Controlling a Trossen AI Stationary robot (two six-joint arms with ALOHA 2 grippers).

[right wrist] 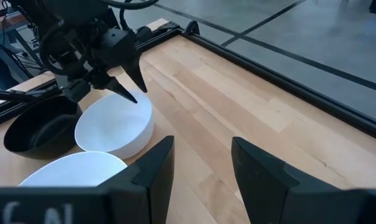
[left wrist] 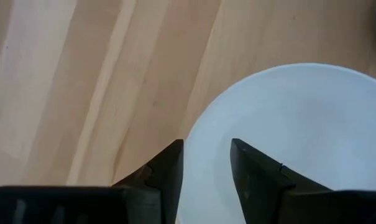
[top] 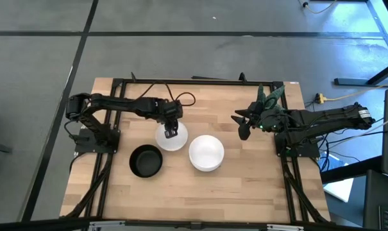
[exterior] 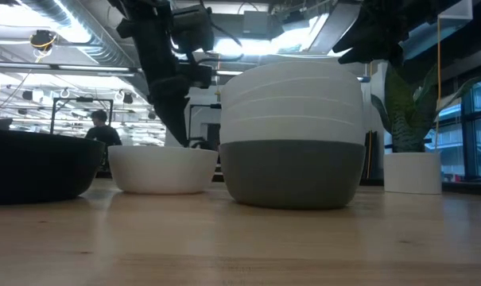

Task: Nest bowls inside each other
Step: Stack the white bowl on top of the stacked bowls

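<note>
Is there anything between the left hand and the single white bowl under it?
Nothing visible. The left hand hangs open right over the white bowl's rim, with one finger on each side.

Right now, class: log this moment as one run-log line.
left hand: open over single white bowl rim | right hand: open, waiting | stack, black bowl: untouched

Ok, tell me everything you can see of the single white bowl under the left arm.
The single white bowl is round, smooth and glossy-looking, maybe ceramic or plastic, upright and empty on the wooden table. It sits between the black bowl and the stack of bowls, seeming to touch or nearly touch both. The left hand hangs over its rim, fingers apart astride the edge; whether they touch it is unclear.
</note>
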